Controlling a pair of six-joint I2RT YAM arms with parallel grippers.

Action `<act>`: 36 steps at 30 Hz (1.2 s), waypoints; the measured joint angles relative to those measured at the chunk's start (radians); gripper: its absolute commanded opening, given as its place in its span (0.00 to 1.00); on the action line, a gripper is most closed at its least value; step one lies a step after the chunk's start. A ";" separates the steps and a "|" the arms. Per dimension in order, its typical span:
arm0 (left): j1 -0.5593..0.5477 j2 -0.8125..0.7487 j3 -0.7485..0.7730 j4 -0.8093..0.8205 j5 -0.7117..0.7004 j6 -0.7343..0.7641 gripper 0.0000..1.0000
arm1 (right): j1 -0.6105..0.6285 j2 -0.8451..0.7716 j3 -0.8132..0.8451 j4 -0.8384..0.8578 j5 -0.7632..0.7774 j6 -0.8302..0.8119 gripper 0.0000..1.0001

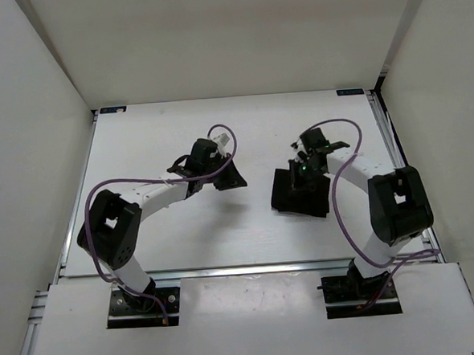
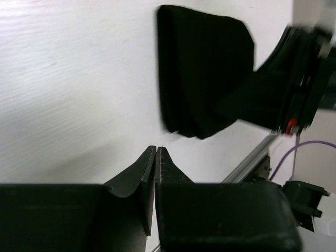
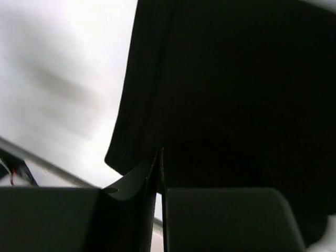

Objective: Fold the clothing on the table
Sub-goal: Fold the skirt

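Mostly the right wrist view is dark: the clothing (image 3: 236,105) fills it from 12 to 5 o'clock and no fold can be made out in it. The right gripper (image 3: 159,157) has its two fingers pressed together, so it is closed, with the tips against the left edge of the fabric. Whether a thin layer is caught between them I cannot tell.

From above, the clothing lies as a compact black bundle at about 3 o'clock from the centre of the table (image 1: 169,246). The right gripper covers its 12 o'clock edge, so this edge is hidden.

The left gripper (image 2: 156,155) is closed too, fingertips touching and nothing between them. It is at 9 o'clock from the bundle, apart from it, with bare white tabletop between them.

In the left wrist view the far side of the bundle is cut by the blurred right arm (image 2: 304,79). A silver rail (image 2: 252,157) passes at 4 o'clock. Purple cables (image 1: 336,212) loop over both arms.
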 measured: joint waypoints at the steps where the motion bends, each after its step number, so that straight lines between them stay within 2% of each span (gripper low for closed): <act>1: 0.012 -0.007 -0.022 -0.002 -0.003 -0.001 0.00 | 0.030 0.016 -0.019 0.002 -0.006 0.008 0.08; 8: 0.096 -0.104 -0.147 -0.005 -0.016 -0.010 0.00 | 0.101 0.046 -0.105 0.016 -0.024 0.029 0.07; 14: 0.120 -0.163 -0.183 -0.008 -0.026 -0.012 0.00 | 0.154 0.119 -0.083 0.018 -0.043 0.040 0.08; 21: 0.133 -0.198 -0.194 -0.028 -0.035 -0.004 0.00 | 0.200 0.287 0.116 0.009 -0.115 0.039 0.07; 30: 0.169 -0.237 -0.233 -0.053 -0.047 0.004 0.00 | 0.238 0.575 0.560 0.029 -0.204 -0.003 0.07; 32: 0.164 -0.237 -0.237 -0.055 -0.046 0.003 0.00 | 0.240 0.594 0.612 0.046 -0.224 -0.010 0.08; 36: 0.161 -0.237 -0.240 -0.057 -0.045 0.002 0.00 | 0.235 0.556 0.612 0.060 -0.238 -0.014 0.08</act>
